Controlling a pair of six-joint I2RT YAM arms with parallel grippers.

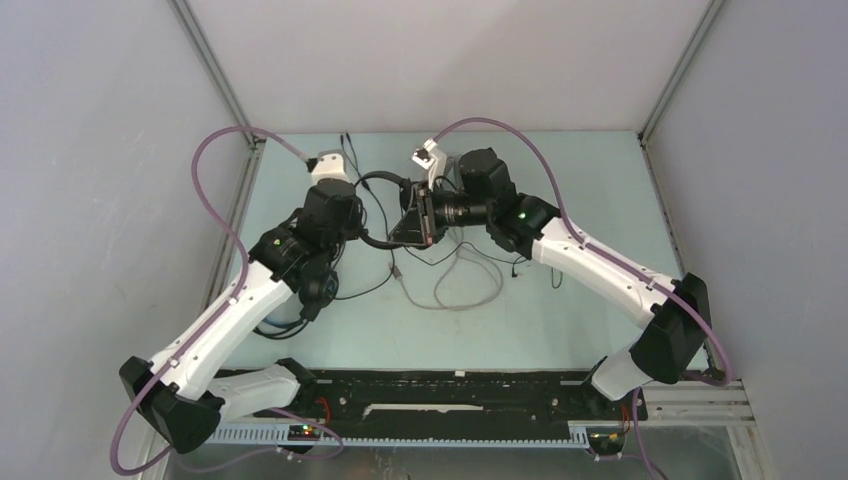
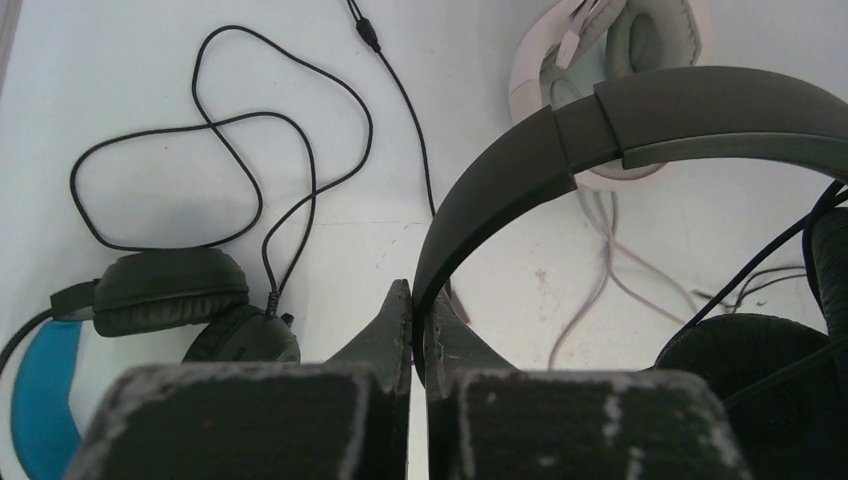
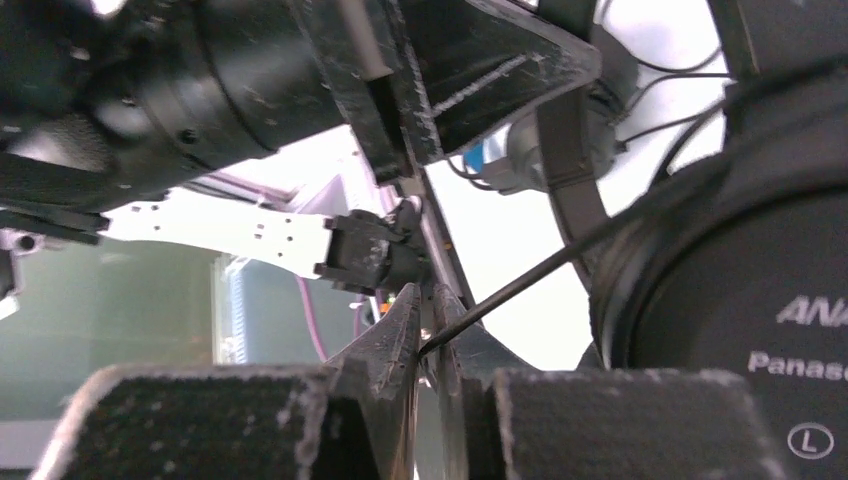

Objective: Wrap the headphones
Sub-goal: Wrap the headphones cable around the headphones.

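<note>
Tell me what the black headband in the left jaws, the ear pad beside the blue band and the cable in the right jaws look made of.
Black headband: likely hard matte plastic, smooth, with a seam between two sections.
Ear pad: probably leatherette over foam, puffy with slight sheen.
Cable: thin dark sheath, probably rubber or PVC; too thin to tell.

soft, even light falls from above, and the pale table (image 1: 620, 180) carries only faint shadows beneath the arms. from the left wrist the table glares almost white; the black cable (image 2: 230, 120) on it reads crisp, while the left fingers (image 2: 385, 335) at the bottom edge go soft. from the right wrist it's strongly backlit: white blown out behind dark shapes, right fingers (image 3: 395, 335) blurred, the black headphones (image 3: 740, 300) and their lettering sharp.
</note>
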